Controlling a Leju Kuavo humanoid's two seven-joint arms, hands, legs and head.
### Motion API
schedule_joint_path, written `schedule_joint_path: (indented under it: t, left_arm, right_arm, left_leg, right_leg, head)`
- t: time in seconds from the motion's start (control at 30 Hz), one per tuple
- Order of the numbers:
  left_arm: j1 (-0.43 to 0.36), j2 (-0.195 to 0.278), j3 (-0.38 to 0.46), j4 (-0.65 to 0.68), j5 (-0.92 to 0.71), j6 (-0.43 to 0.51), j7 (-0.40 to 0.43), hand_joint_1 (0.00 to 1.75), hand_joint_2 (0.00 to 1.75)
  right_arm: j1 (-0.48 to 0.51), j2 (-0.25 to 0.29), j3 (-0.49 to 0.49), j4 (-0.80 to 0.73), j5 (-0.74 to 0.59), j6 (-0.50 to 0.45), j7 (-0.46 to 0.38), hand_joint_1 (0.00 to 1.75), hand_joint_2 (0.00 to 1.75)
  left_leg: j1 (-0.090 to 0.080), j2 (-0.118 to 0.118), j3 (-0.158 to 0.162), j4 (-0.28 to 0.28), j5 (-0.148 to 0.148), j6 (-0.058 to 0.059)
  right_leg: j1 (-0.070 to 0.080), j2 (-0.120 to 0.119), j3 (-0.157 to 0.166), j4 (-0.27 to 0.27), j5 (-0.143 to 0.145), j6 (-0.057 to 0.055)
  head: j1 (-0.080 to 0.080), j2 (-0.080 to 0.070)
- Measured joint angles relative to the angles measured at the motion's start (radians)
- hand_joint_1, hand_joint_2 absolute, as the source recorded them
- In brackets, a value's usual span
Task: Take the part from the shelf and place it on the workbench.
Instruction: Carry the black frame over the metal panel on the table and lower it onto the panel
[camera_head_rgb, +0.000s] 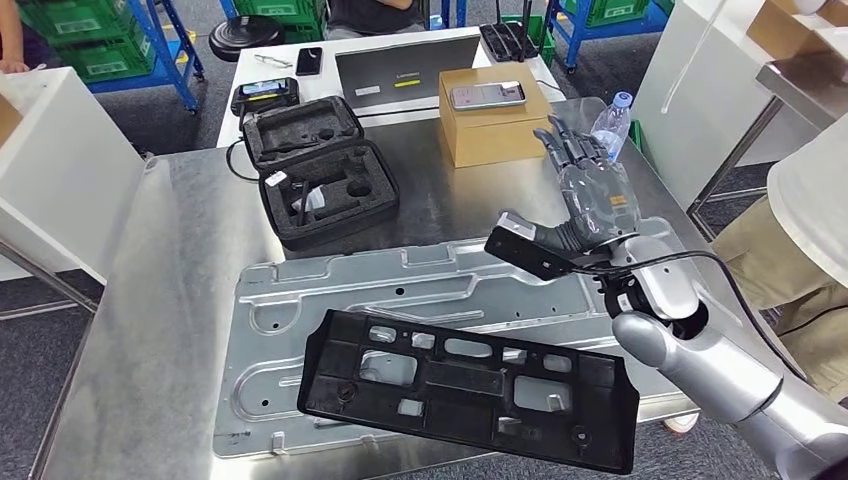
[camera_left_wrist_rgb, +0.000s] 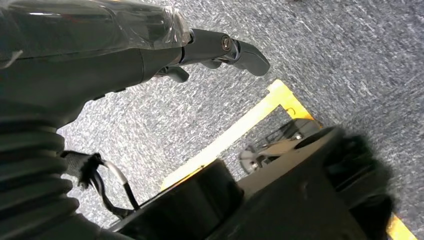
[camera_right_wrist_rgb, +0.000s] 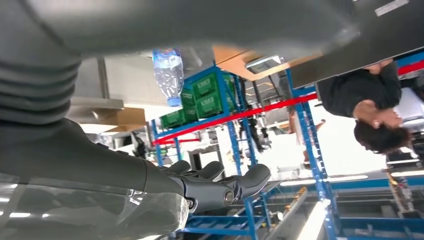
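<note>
Your steel workbench (camera_head_rgb: 170, 260) carries a big stamped silver metal panel (camera_head_rgb: 330, 290) across its middle, long axis running left to right. On top of that panel, at the near edge, lies the part (camera_head_rgb: 470, 390): a flat black plastic frame with cutouts, long axis also left to right, its right end tilted slightly toward you and overhanging the panel's front edge. Nothing grips it. Behind the panel sits an open black foam-lined case (camera_head_rgb: 320, 175), then a cardboard box (camera_head_rgb: 492, 125) with a phone (camera_head_rgb: 487, 95) flat on top, and a water bottle (camera_head_rgb: 611, 125) just right of the box. Your right hand (camera_head_rgb: 590, 190) hangs above the bench beyond the part's right end, fingers spread and extended, holding nothing. Your left hand (camera_left_wrist_rgb: 165, 45) points at grey carpet with a yellow floor line (camera_left_wrist_rgb: 240, 130); fingers loosely stretched out, nothing in them. A person in light trousers (camera_head_rgb: 790, 250) stands at the right.
</note>
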Motion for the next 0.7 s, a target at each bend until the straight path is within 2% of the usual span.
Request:
schedule_joint_path:
  t: [0.07, 0.1, 0.17, 0.23, 0.27, 0.3, 0.37, 0.4, 0.43, 0.47, 0.53, 0.57, 0.6, 0.7]
  left_arm:
    - [0.000, 0.001, 0.000, 0.000, 0.003, 0.004, -0.001, 0.00, 0.00]
    - [0.001, 0.001, 0.000, 0.000, 0.005, 0.005, -0.002, 0.00, 0.00]
    - [0.004, 0.001, 0.000, 0.000, 0.009, 0.008, -0.004, 0.00, 0.00]
    - [0.007, 0.001, 0.000, 0.000, 0.014, 0.011, -0.007, 0.00, 0.00]
    - [0.007, 0.002, 0.000, 0.000, 0.016, 0.012, -0.009, 0.00, 0.00]
    - [0.007, 0.002, 0.001, 0.000, 0.019, 0.013, -0.012, 0.00, 0.00]
    - [0.008, 0.004, 0.002, 0.000, 0.027, 0.015, -0.018, 0.00, 0.00]
    - [0.009, 0.004, 0.003, 0.000, 0.031, 0.015, -0.022, 0.00, 0.00]
    - [0.010, 0.003, 0.004, 0.000, 0.035, 0.015, -0.026, 0.00, 0.00]
    - [0.012, 0.003, 0.004, 0.000, 0.038, 0.015, -0.029, 0.00, 0.00]
    - [0.013, 0.004, 0.006, 0.000, 0.044, 0.015, -0.033, 0.00, 0.00]
    - [0.013, 0.004, 0.006, 0.000, 0.047, 0.015, -0.035, 0.00, 0.00]
    - [0.014, 0.004, 0.008, 0.000, 0.049, 0.016, -0.037, 0.00, 0.00]
    - [0.020, 0.005, 0.013, 0.000, 0.055, 0.016, -0.043, 0.00, 0.00]
  right_arm:
    - [0.001, -0.008, -0.003, -0.001, -0.008, -0.008, 0.010, 0.00, 0.00]
    - [0.003, -0.012, -0.005, -0.002, -0.012, -0.011, 0.015, 0.00, 0.00]
    - [0.010, -0.022, -0.008, -0.003, -0.021, -0.019, 0.024, 0.00, 0.00]
    - [0.021, -0.035, -0.016, -0.007, -0.030, -0.029, 0.032, 0.00, 0.00]
    - [0.026, -0.041, -0.022, -0.010, -0.033, -0.036, 0.036, 0.00, 0.00]
    - [0.032, -0.048, -0.029, -0.014, -0.037, -0.043, 0.040, 0.00, 0.00]
    - [0.050, -0.062, -0.042, -0.024, -0.040, -0.055, 0.049, 0.00, 0.00]
    - [0.062, -0.070, -0.047, -0.032, -0.040, -0.058, 0.055, 0.00, 0.00]
    - [0.075, -0.078, -0.052, -0.042, -0.037, -0.060, 0.063, 0.00, 0.00]
    - [0.086, -0.087, -0.059, -0.056, -0.032, -0.060, 0.071, 0.00, 0.00]
    - [0.105, -0.108, -0.077, -0.087, -0.020, -0.060, 0.089, 0.00, 0.00]
    - [0.114, -0.118, -0.088, -0.103, -0.015, -0.060, 0.097, 0.00, 0.00]
    - [0.126, -0.128, -0.098, -0.119, -0.012, -0.060, 0.103, 0.00, 0.00]
    - [0.170, -0.156, -0.129, -0.172, -0.005, -0.061, 0.121, 0.00, 0.00]
  left_leg:
    - [-0.003, 0.000, 0.064, -0.138, 0.050, 0.008]
    - [-0.006, 0.000, 0.080, -0.173, 0.060, 0.012]
    - [-0.012, -0.001, 0.085, -0.187, 0.062, 0.018]
    - [-0.010, 0.000, 0.092, -0.194, 0.069, 0.030]
    - [-0.009, 0.001, 0.096, -0.199, 0.072, 0.037]
    - [-0.008, 0.001, 0.099, -0.201, 0.074, 0.042]
    - [-0.010, 0.002, 0.100, -0.201, 0.074, 0.046]
    - [-0.011, 0.002, 0.100, -0.201, 0.074, 0.047]
    - [-0.011, 0.002, 0.101, -0.201, 0.073, 0.047]
    - [-0.011, 0.001, 0.101, -0.200, 0.073, 0.047]
    - [-0.012, 0.000, 0.102, -0.197, 0.069, 0.043]
    - [-0.014, -0.001, 0.102, -0.193, 0.066, 0.040]
    - [-0.016, -0.001, 0.100, -0.191, 0.063, 0.036]
    - [-0.017, -0.002, 0.097, -0.187, 0.059, 0.028]
  right_leg:
    - [0.002, 0.000, 0.001, 0.000, -0.001, 0.004]
    - [0.003, 0.001, 0.000, 0.000, -0.001, 0.008]
    - [0.003, 0.001, 0.001, -0.003, 0.000, 0.019]
    - [0.000, 0.001, -0.002, 0.008, -0.010, 0.029]
    - [-0.002, 0.001, -0.014, 0.039, -0.031, 0.032]
    - [-0.002, 0.000, -0.037, 0.093, -0.062, 0.033]
    - [0.000, 0.000, -0.102, 0.235, -0.128, 0.035]
    - [0.000, 0.000, -0.126, 0.284, -0.142, 0.036]
    - [0.000, 0.000, -0.133, 0.297, -0.138, 0.036]
    - [0.000, 0.000, -0.117, 0.265, -0.115, 0.037]
    - [-0.002, 0.000, -0.046, 0.121, -0.050, 0.037]
    - [-0.001, 0.000, -0.014, 0.056, -0.026, 0.035]
    - [-0.001, 0.000, 0.005, 0.017, -0.015, 0.032]
    - [0.003, 0.001, 0.011, 0.001, -0.011, 0.018]
  head:
    - [0.000, 0.000]
    - [0.000, 0.000]
    - [0.001, 0.000]
    - [0.001, 0.000]
    - [0.002, 0.000]
    - [0.003, 0.000]
    - [0.004, 0.000]
    - [0.004, 0.000]
    - [0.004, 0.000]
    - [0.004, 0.000]
    - [0.004, 0.000]
    - [0.004, 0.000]
    - [0.004, 0.000]
    - [0.004, 0.000]
